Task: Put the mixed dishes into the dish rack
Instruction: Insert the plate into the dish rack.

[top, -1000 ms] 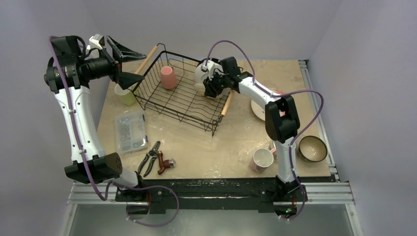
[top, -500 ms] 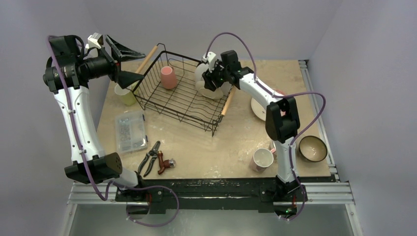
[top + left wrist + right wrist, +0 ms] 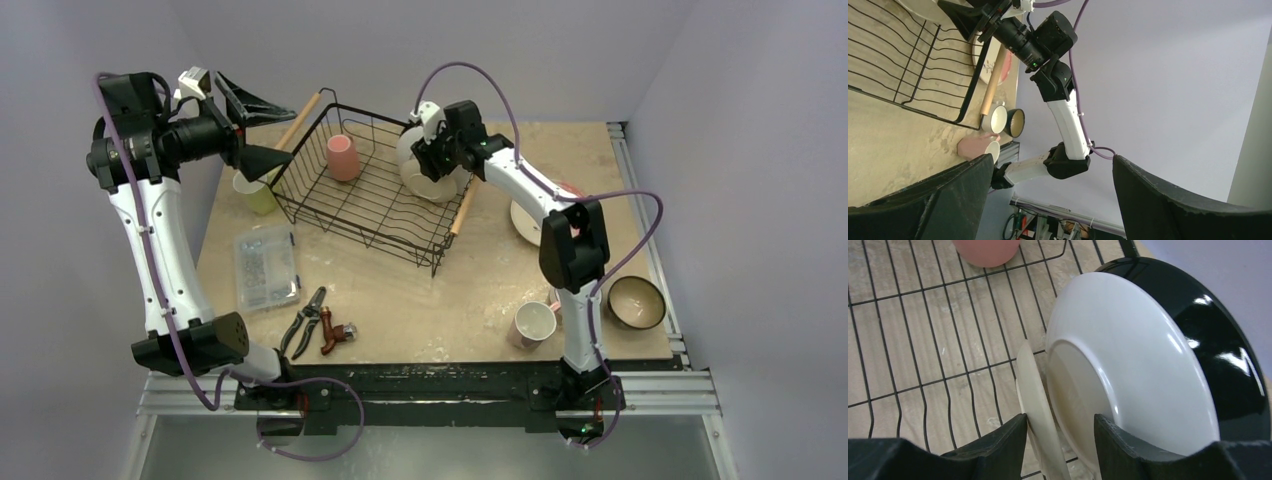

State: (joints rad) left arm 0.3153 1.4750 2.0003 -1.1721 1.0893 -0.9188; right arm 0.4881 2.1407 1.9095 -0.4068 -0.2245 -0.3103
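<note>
Lavender walls close in a tan table (image 3: 470, 290). Black wire dish rack (image 3: 350, 205) sits at an angle toward the far left of the table, with a wooden rod handle at each end. Pink mug (image 3: 342, 157) is inside the rack near its far side.

Plates stand on edge at the rack's right end. A thin cream plate (image 3: 1034, 385) is in front. A white plate (image 3: 1128, 365) is just behind it, underside showing. A glossy black dish (image 3: 1220, 335) is behind that.

Right gripper (image 3: 1058, 422) is down over these plates, one finger on each side of the thin cream plate's rim. Its jaws are partway apart; can't tell whether they press on the plate.

Left gripper (image 3: 290, 132) hangs raised over the rack's far left corner, jaws wide, nothing between them.

Yellow-green mug (image 3: 255, 192) stands on the table just beside the rack's left side. A flat cream plate (image 3: 520, 222) lies on the table right of the rack, partly under the right arm. A pale mug (image 3: 533, 323) with a white inside sits toward the near right corner. Dark bowl (image 3: 635, 302) is at the right edge, near that mug.

Clear plastic parts box (image 3: 265, 265) is by the left edge. Pliers (image 3: 308, 318) and red-handled tool (image 3: 336, 335) lie side by side at the near edge.
</note>
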